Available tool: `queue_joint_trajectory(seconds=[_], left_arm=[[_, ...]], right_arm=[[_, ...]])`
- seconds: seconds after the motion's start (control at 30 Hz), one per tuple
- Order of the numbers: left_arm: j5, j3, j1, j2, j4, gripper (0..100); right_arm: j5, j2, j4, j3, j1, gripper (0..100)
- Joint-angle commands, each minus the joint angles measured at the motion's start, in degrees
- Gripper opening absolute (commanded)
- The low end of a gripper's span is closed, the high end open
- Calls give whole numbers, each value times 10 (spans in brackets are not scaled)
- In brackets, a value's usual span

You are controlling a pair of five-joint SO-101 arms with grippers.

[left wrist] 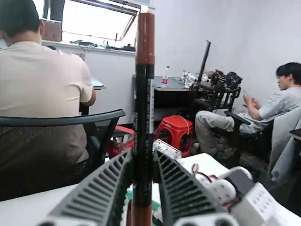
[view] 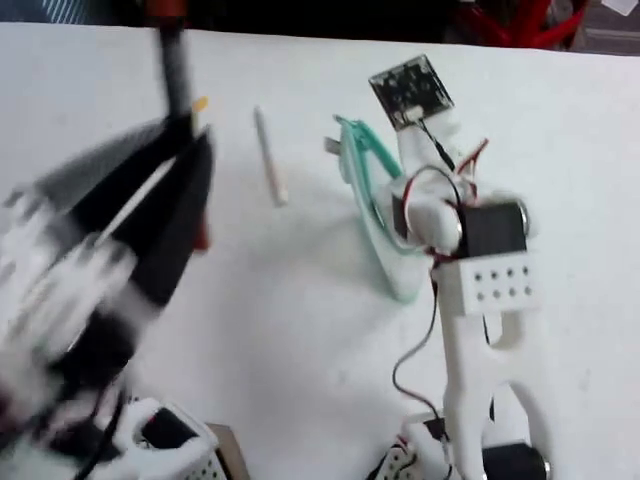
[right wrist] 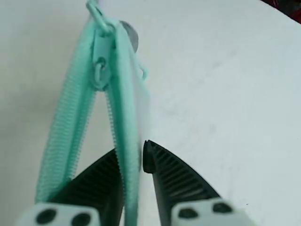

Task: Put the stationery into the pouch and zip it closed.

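The right jaws grip one lip of the mint pouch, propping its zip mouth open on the worktop, so the left jaws, clamped on an upright brown-and-black pen well apart from the pouch, should tilt it and slide it in lengthwise.

White arm links, black servo blocks, ribbed black fingers, thin red and black cables.

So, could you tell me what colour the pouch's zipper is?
The zipper is mint green, best seen in the right wrist view.
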Motion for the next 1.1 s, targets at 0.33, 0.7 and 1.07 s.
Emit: queue_joint_trajectory(seconds=[0.33, 0.7, 1.07], left_arm=[[-91, 757, -43, -391, -399, 23], [0, 1299, -100, -517, -983, 24], [64, 1204, -44, -234, -1041, 24]], right_arm=[[-5, 43, 121, -105, -80, 19], [-41, 25, 127, -107, -63, 19], [-76, 23, 122, -107, -59, 19]])
